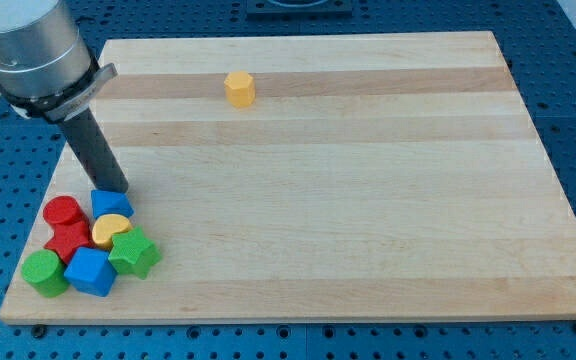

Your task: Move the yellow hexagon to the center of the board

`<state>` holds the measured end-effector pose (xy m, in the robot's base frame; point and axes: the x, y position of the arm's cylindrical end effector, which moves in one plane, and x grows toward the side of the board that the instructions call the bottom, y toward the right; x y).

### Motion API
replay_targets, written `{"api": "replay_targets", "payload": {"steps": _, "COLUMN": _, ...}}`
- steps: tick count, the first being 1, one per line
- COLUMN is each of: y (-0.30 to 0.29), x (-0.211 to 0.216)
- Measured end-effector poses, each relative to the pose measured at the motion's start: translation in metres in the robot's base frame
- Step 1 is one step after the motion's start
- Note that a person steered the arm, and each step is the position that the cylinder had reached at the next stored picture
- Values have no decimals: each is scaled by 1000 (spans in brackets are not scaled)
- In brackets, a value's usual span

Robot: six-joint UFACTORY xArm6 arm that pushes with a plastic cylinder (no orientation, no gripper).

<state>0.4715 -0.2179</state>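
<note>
The yellow hexagon (239,88) stands alone on the wooden board (368,180) near the view's top, left of centre. My tip (118,188) is at the view's left, well below and left of the hexagon. It touches or nearly touches the top of a blue block (111,203) at the upper edge of a cluster of blocks.
The cluster in the view's bottom left corner holds a red cylinder (63,212), a red star-like block (68,239), a yellow half-round block (111,230), a green star (134,253), a blue cube (91,271) and a green cylinder (45,273).
</note>
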Motion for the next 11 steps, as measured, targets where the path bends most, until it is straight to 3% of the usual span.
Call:
{"api": "replay_targets", "payload": {"steps": 2, "y": 159, "x": -72}}
{"api": "replay_targets", "payload": {"steps": 3, "y": 199, "x": -152}}
{"api": "replay_targets", "payload": {"steps": 4, "y": 187, "x": -208}}
{"api": "replay_targets", "payload": {"steps": 5, "y": 123, "x": -209}}
{"api": "replay_targets", "payload": {"steps": 6, "y": 109, "x": -189}}
{"api": "replay_targets", "payload": {"steps": 9, "y": 173, "x": -169}}
{"api": "replay_targets", "payload": {"steps": 11, "y": 172, "x": -139}}
